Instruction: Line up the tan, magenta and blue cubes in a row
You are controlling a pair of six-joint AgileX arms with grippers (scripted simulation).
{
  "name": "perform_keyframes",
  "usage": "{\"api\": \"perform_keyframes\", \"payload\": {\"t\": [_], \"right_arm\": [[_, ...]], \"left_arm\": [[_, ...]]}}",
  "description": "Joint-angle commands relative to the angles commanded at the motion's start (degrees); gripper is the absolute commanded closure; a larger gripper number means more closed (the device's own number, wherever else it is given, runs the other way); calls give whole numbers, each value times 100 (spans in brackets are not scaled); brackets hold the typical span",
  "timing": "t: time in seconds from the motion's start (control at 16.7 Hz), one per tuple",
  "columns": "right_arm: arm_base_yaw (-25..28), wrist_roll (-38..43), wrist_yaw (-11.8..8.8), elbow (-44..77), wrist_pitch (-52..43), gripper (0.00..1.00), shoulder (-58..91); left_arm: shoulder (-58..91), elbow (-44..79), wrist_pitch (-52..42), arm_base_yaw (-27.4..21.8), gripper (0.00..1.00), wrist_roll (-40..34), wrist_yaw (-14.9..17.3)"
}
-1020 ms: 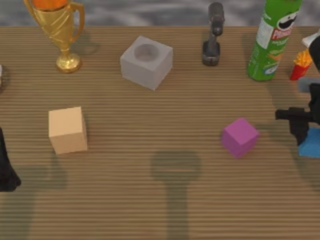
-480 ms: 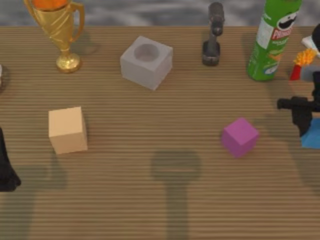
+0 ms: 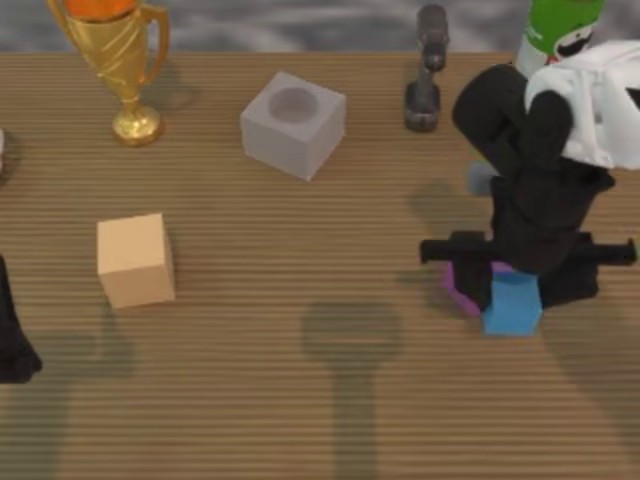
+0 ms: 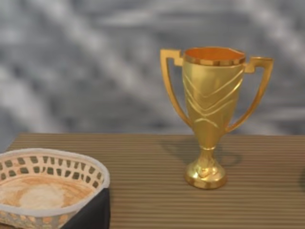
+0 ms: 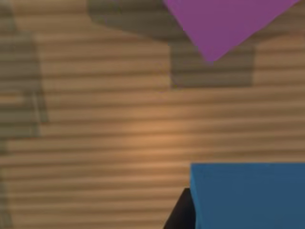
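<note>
**Blue cube held over the right half of the bench**

Ribbed brown wood forms the bench (image 3: 300, 400), with a blurred grey backdrop behind its far edge.

Right gripper (image 3: 512, 290): positioned over the right half of the bench, with the arm reaching in from the far right. The blue cube (image 3: 513, 306) is seen clamped in its jaws, which are closed onto the cube's sides. Whether the cube rests on the bench or is held just above it cannot be told.

Magenta cube (image 3: 458, 284): largely hidden under the right gripper in the top view; only its left edge shows, just left of the blue cube. In the right wrist view a gap of bare wood is seen between the two cubes.

Tan cube (image 3: 135, 259): set on the left half of the bench, well apart from the other two cubes.

Left gripper (image 3: 12, 345): parked at the left edge of the bench; jaw state cannot be told.

Other items noted along the far side: gold trophy (image 3: 122, 60) at far left, pale grey block with a round hole (image 3: 293, 124) left of centre, dark microphone (image 3: 426, 70) right of it, green can (image 3: 562, 22) partly covered by the right arm. A woven basket (image 4: 62, 167) is seen in the left wrist view, near the trophy.
</note>
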Motion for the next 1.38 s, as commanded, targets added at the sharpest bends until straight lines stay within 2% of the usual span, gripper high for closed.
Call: {"api": "perform_keyframes", "payload": {"t": [0.18, 0.3, 0.66, 1.08, 1.38], "right_arm": [[792, 580, 17, 14, -81, 100, -106], [1047, 796, 28, 19, -100, 100, -163], [1065, 829, 17, -55, 8, 100, -108], [1102, 861, 31, -797, 1318, 100, 412], [1109, 864, 34, -847, 1392, 100, 456]], "left_arm": [[0, 0, 0, 0, 0, 0, 0], [0, 0, 0, 0, 0, 0, 0], [0, 0, 0, 0, 0, 0, 0], [0, 0, 0, 0, 0, 0, 0], [0, 0, 0, 0, 0, 0, 0]]}}
